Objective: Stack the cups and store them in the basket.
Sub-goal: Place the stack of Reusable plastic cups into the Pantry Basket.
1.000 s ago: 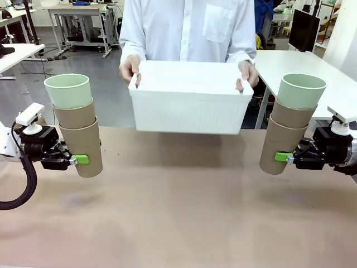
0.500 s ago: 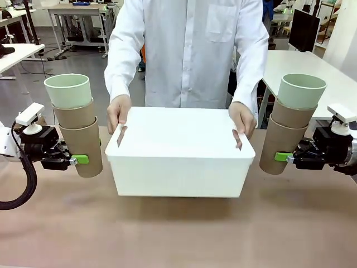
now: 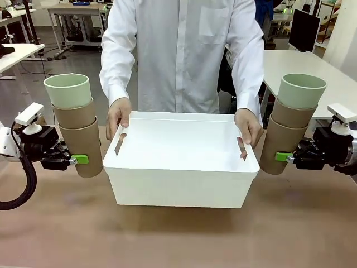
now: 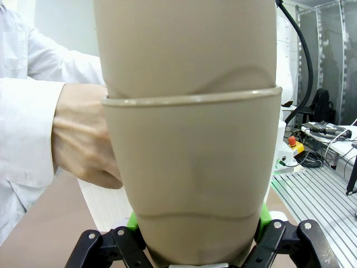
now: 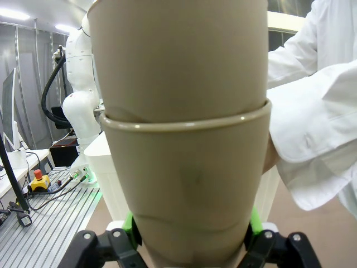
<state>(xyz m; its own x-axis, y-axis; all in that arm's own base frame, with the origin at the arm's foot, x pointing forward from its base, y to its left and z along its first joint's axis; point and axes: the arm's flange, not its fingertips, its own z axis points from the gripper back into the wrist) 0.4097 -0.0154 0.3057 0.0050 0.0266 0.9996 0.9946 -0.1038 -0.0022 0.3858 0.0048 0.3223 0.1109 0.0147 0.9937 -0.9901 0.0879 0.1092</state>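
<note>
Room: behind the person (image 3: 184, 50) you see a workshop with white tables (image 3: 312, 67) and a grey floor.
Surface: a brown surface (image 3: 178, 240) runs across the foreground, and the basket (image 3: 178, 187) sits over its middle.
Basket: white, open side up, nothing inside. Its base is held up above the surface.
Person: stands at the far side of the basket in a white shirt. The person's hands (image 3: 118, 114) hold the basket's rim, one at each short end.
Left stack (image 3: 81, 134): just left of the basket, apart from its wall and off the surface. Two khaki-brown cups are nested with a mint green one on top, mouths up, the top leaning away from the basket.
Left hand (image 3: 78, 159): clenched on the lowest brown cup of the left stack, green pads against its sides.
Right stack (image 3: 290, 134): just right of the basket, off the surface, same order of colours, also leaning away from the basket.
Right hand (image 3: 281, 157): clenched on the lowest brown cup of the right stack.
</note>
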